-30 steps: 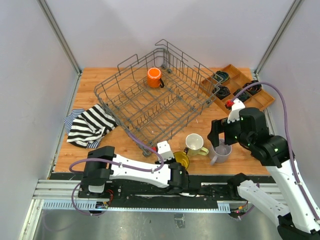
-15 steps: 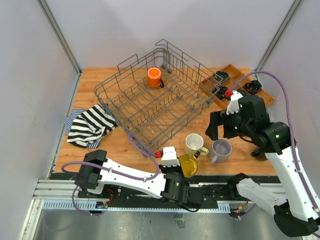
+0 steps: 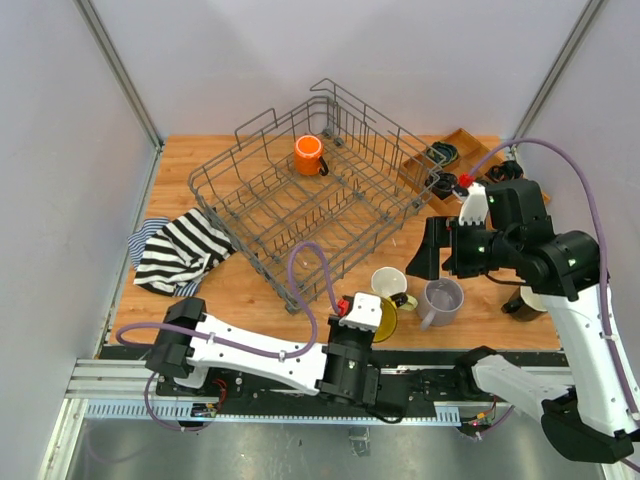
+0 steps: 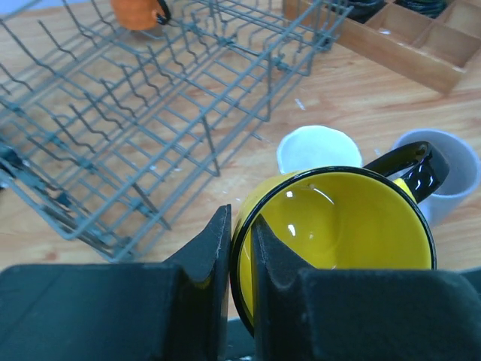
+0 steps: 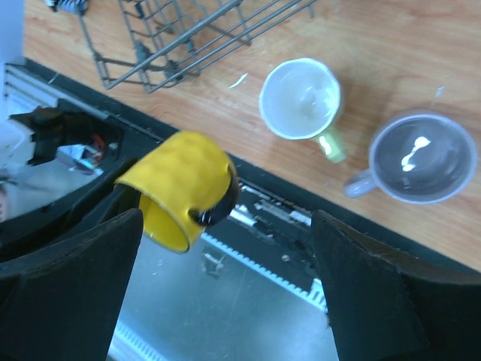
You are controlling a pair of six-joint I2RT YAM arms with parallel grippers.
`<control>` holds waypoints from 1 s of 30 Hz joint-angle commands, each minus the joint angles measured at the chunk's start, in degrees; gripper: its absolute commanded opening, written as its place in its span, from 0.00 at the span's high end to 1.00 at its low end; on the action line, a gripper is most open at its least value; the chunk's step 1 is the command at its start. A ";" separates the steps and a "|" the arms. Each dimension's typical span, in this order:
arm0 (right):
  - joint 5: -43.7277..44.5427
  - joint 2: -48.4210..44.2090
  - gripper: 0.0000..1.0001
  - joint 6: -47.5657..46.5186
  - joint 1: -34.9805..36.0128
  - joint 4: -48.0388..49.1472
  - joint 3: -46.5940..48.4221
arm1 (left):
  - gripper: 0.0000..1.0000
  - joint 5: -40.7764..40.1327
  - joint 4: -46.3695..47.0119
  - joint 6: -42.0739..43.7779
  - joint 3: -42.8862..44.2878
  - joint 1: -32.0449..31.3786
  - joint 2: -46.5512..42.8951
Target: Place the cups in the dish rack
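Note:
My left gripper (image 3: 375,318) is shut on the rim of the yellow mug (image 4: 338,241), one finger inside and one outside, and holds it tilted above the table's front edge; the mug also shows in the right wrist view (image 5: 184,188). The grey wire dish rack (image 3: 300,205) holds the orange mug (image 3: 308,155) at its far side. The cream mug (image 3: 389,286) and the lavender mug (image 3: 442,298) stand on the table, right of the yellow one. The black mug (image 3: 524,303) is half hidden behind my right arm. My right gripper (image 3: 437,258) hangs open and empty above these mugs.
A striped cloth (image 3: 180,250) lies left of the rack. A brown wooden compartment tray (image 3: 480,170) with black coils sits at the back right. White walls close in the table on three sides.
My left gripper has lifted the yellow mug and carried it a little right and toward the rack. My right arm has risen, still open.

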 commanded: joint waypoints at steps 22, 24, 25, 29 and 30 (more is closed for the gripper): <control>-20.73 0.14 0.13 20.33 -2.73 10.88 -9.80 | 0.99 -17.31 13.84 13.27 1.09 4.59 -26.76; -18.85 0.87 0.13 19.88 -2.69 10.99 -8.87 | 1.00 -17.34 14.14 15.80 7.12 3.53 -22.50; -17.60 1.18 0.13 19.59 -2.74 10.84 -8.53 | 1.00 -17.34 14.08 17.37 10.41 3.06 -19.81; -13.28 1.46 0.12 17.91 -3.51 10.29 -8.57 | 1.00 -17.34 9.93 23.27 26.25 1.85 -8.69; -11.95 1.19 0.12 17.64 -3.84 10.24 -8.78 | 1.00 -17.34 10.61 27.61 30.35 1.63 -5.81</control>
